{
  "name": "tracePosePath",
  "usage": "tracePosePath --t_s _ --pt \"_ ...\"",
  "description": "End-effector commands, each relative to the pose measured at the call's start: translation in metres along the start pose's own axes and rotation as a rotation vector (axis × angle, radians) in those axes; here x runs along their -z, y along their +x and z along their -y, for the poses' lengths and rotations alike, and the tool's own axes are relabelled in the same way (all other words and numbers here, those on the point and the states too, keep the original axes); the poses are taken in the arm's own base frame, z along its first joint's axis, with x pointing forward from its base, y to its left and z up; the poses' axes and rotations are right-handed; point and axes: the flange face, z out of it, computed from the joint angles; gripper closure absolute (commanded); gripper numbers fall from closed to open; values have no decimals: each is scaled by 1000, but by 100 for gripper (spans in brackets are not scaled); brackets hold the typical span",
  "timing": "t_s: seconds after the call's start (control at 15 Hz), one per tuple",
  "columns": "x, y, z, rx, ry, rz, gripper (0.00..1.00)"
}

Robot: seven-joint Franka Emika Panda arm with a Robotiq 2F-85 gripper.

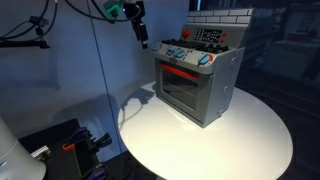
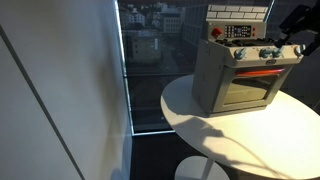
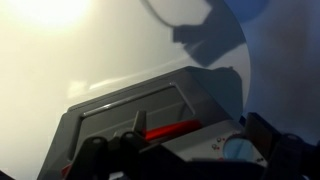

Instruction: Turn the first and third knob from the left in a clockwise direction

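Note:
A grey toy oven stands on a round white table, with a row of knobs along its front panel above a red door handle. It shows in both exterior views, and the knobs are blue. My gripper hangs in the air above and beside the oven's knob end, touching nothing. In an exterior view it is at the right edge. In the wrist view the fingers are spread apart and empty, over the red handle and one blue knob.
A stovetop panel with a brick-pattern backsplash tops the oven. A window pane stands behind the table. Dark equipment sits on the floor beside the table. The table's rim lies close to the oven.

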Motion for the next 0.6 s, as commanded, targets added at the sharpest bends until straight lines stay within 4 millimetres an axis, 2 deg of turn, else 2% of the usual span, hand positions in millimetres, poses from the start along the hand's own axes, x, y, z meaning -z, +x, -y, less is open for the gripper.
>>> tracePosePath --t_s 0.0,0.53 --pt "0 2 12 -66 20 -51 0" --pt "-2 0 14 -45 5 -53 0"
